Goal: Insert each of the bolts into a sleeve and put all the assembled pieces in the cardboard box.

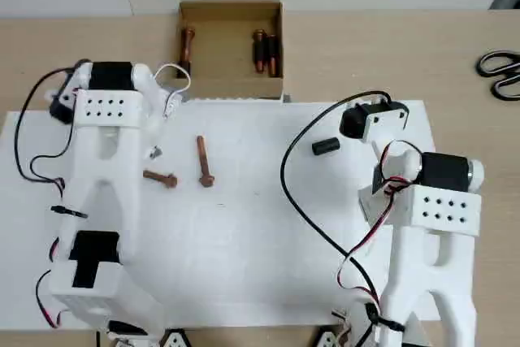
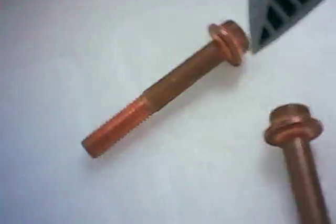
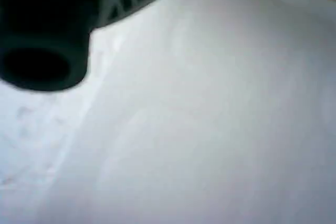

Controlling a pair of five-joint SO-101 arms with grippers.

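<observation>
While the left gripper [image 1: 154, 142] hangs just over one bolt [image 2: 168, 85], a second bolt [image 2: 296, 150] beside it on the white mat [image 1: 268, 233], neither its opening nor that of the right gripper [image 1: 351, 126] can be told. Stiff, smooth, light metal, probably rolls; best pinched mid-shank.

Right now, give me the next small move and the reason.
Probably lower the left end effector onto the bolt whose head lies right by it; that bolt lies bare on the white mat, not yet assembled.
</observation>
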